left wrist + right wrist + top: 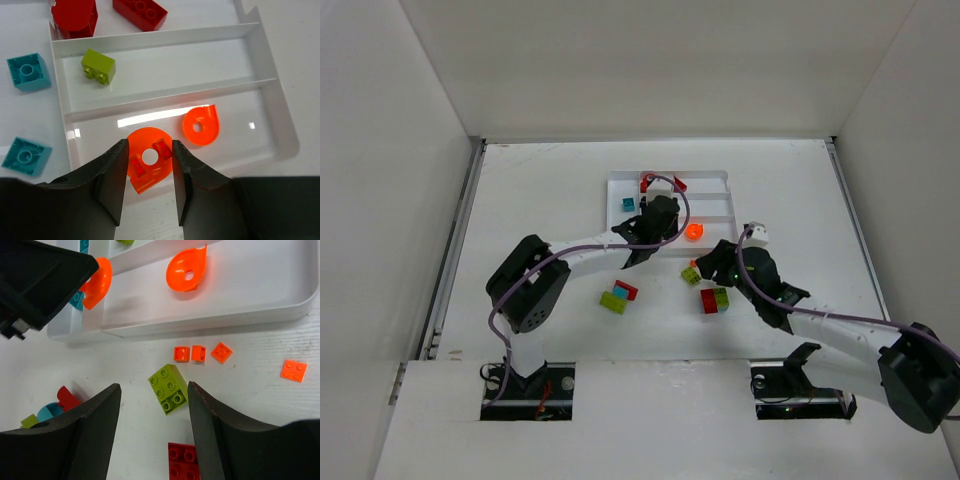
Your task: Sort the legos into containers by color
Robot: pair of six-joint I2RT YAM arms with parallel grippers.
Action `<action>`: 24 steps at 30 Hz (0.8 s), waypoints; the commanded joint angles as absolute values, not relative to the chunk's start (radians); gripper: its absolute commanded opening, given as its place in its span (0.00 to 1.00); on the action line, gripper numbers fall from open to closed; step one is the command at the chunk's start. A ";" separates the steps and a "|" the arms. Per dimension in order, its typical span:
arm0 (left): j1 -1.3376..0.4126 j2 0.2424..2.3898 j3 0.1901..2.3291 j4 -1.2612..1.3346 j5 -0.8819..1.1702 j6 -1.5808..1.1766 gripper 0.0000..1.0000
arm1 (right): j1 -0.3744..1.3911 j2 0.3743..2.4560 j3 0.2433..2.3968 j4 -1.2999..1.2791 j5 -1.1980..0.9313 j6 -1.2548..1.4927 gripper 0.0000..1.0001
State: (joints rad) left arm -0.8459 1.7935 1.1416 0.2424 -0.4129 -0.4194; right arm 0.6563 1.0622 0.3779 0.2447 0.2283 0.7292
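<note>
The white tray lies at mid table. My left gripper hangs over its nearest long section, shut on a translucent orange round lego that stands on edge between the fingers. A second orange round lego lies flat in that section. One lime lego sits in the middle section, and red legos in the far one. Two teal legos lie in the end section. My right gripper is open above the table, straddling a lime brick close to its right finger.
Several small orange pieces lie on the table just outside the tray rim. A red brick sits below the lime one. A lime, red and teal cluster lies left of centre, and a red and green pair near the right arm.
</note>
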 commanded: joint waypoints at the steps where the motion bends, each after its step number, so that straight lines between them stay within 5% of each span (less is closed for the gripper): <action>1: -0.815 1.821 1.187 0.247 -0.371 -0.394 0.29 | 0.671 1.081 0.417 0.239 0.249 0.700 0.62; 10: -0.794 1.777 1.144 0.247 -0.368 -0.388 0.48 | 0.740 1.193 0.554 0.069 0.278 0.617 0.62; 24: -0.756 1.436 0.784 0.364 -0.347 -0.452 0.50 | 0.809 1.425 0.736 -0.153 0.382 0.518 0.60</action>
